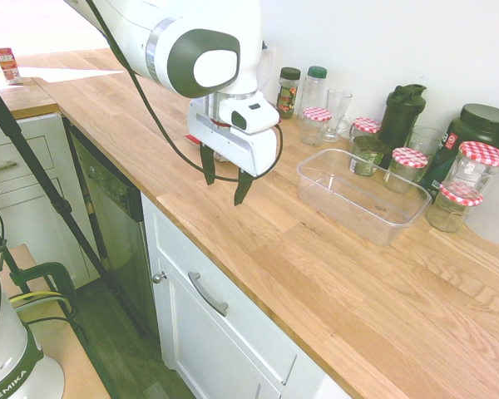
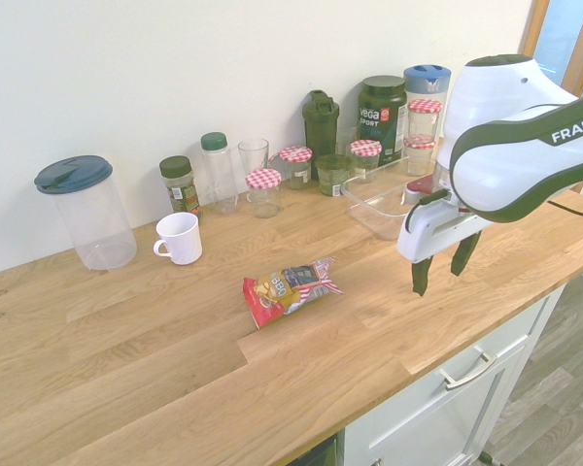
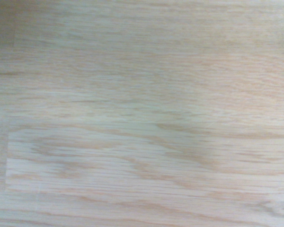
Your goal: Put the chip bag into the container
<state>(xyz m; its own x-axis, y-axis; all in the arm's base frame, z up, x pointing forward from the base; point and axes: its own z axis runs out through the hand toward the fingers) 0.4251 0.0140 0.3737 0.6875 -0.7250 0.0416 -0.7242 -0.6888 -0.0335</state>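
"Counter (image 2: pixel 155 340) is wood, and what's biggest on it?"
"Tub (image 1: pixel 349 208), clear and uncovered, near jars (image 1: pixel 406 163) with checkered lids."
"And the arm (image 2: pixel 515 155)?"
"Over the counter, its gripper (image 2: pixel 445 280) pointing down, jaws wide apart, nothing between them."
"Where's the chip bag (image 2: pixel 290 290)?"
"Lying on the wood, outside the tub, well apart from it."
"Anything smaller?"
"White mug (image 2: pixel 180 239), upright, between the bag and a lidded pitcher (image 2: pixel 99 218)."

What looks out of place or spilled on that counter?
No spill shows. The chip bag looks the odd one out: it lies flat and slightly crumpled on the open wood, away from the jars and the clear container.
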